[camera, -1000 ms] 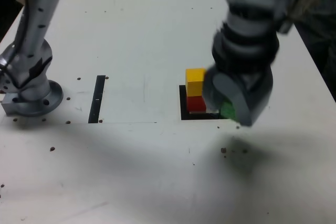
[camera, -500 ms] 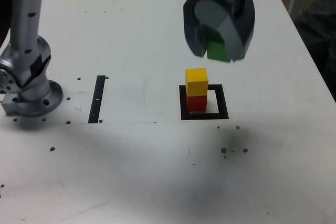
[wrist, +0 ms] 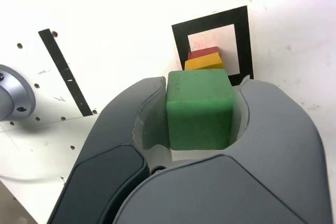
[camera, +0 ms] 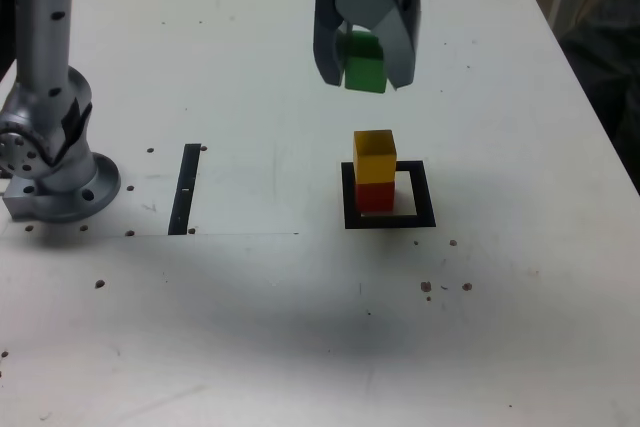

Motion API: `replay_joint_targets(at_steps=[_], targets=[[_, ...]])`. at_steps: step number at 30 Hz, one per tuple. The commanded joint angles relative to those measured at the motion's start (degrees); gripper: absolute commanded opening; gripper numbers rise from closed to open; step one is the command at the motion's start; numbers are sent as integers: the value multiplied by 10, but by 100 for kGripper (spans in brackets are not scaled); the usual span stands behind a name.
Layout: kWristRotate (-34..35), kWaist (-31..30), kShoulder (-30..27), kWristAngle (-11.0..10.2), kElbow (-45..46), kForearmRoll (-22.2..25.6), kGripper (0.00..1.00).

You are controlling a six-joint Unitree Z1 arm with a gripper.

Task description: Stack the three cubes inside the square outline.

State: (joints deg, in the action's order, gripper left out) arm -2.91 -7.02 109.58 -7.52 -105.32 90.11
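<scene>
The gripper [camera: 365,65] grips the green cube [camera: 364,61] high over the worktop [camera: 300,327]; the yellow cube [camera: 375,156] sits on the red cube [camera: 375,196] inside the square outline [camera: 425,197]

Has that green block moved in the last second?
Yes. The green cube, held in the gripper, rose from beside the square outline to above the yellow cube.

A flat white matte tabletop [camera: 250,327], speckled with small dark specks, fills nearly the whole frame. Dim, dark surroundings show beyond its upper left and right edges.
</scene>
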Motion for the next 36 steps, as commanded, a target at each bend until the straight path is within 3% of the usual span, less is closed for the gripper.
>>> replay_joint_targets(at_steps=[1,9,27,32,36], targets=[[16,-4,1,2,13,-10,9],[56,-16,14,26,58,-69,9],[55,-17,33,31,78,-79,9],[51,-17,38,36,82,-81,13],[47,-16,41,38,81,-84,21]])
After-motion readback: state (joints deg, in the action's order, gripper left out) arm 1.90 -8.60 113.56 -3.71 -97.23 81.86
